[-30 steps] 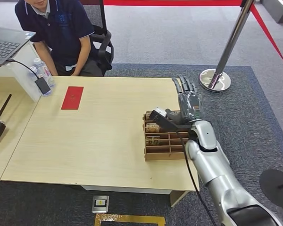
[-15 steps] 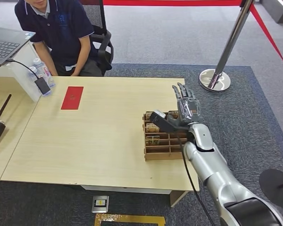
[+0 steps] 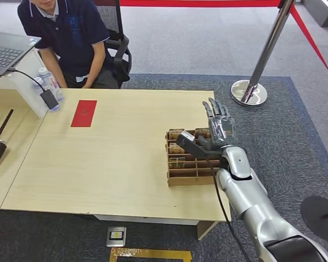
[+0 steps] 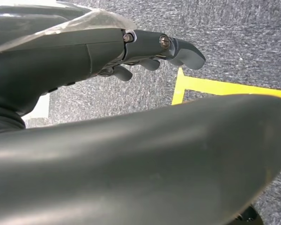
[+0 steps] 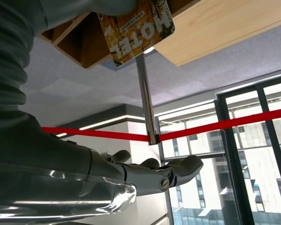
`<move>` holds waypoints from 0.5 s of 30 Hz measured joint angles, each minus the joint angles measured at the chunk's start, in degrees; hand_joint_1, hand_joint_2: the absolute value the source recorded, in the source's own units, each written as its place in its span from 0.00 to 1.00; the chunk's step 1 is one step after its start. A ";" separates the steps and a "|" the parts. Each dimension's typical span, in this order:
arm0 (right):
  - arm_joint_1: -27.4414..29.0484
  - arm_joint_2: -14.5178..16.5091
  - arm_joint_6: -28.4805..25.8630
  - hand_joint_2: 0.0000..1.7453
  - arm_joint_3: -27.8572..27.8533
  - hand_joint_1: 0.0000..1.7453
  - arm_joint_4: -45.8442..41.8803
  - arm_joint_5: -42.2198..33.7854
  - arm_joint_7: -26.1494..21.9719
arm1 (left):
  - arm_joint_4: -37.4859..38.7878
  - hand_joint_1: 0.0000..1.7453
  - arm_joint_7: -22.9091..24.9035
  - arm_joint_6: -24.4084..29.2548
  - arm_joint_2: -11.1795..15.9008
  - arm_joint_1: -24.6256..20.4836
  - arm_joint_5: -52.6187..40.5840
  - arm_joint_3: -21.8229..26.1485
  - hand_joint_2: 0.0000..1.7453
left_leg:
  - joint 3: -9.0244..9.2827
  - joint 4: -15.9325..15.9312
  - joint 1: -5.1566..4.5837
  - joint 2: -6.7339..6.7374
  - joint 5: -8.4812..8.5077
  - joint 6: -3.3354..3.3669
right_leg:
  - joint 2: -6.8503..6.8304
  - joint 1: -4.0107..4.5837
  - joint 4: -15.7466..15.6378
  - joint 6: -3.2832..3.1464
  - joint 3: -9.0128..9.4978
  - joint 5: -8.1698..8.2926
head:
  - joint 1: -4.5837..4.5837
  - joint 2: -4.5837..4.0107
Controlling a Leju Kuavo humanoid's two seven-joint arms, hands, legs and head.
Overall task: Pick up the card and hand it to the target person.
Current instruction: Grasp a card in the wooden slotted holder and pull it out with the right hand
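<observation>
A wooden compartment tray point(image 3: 191, 173) stands near the table's right front edge, with several cards upright in its far slots point(image 3: 176, 148). In the right wrist view one of them reads "HOTEL" point(image 5: 139, 28) and sticks out of a slot. My right hand point(image 3: 218, 128) hovers over the tray's far right part, fingers spread and pointing away, thumb point(image 3: 187, 141) stretched across the slots, holding nothing. A person in a dark polo shirt point(image 3: 67, 33) sits at the table's far left. My left hand point(image 4: 150, 47) hangs over the carpet, fingers stretched out and empty.
A red envelope point(image 3: 83, 113) lies flat on the table in front of the person. A laptop point(image 3: 5, 52), bottles point(image 3: 48, 82) and a cabled box sit at the far left. A stanchion base point(image 3: 249, 93) with red tape stands on the carpet beyond the right hand.
My right hand has drawn back a little toward me and sunk closer to the tray, its thumb now lower over the slots. The cards and the person have not moved.
</observation>
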 joint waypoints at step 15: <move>3.35 -1.04 -0.44 1.00 0.00 0.63 -4.99 2.86 1.48 | 0.02 0.00 0.10 -0.27 0.13 0.00 -1.04 -1.05 0.00 | -0.01 0.00 0.00 0.00 0.00 0.00 | 0.00 0.00 0.00 0.00 -0.01 0.00 | -0.01 0.00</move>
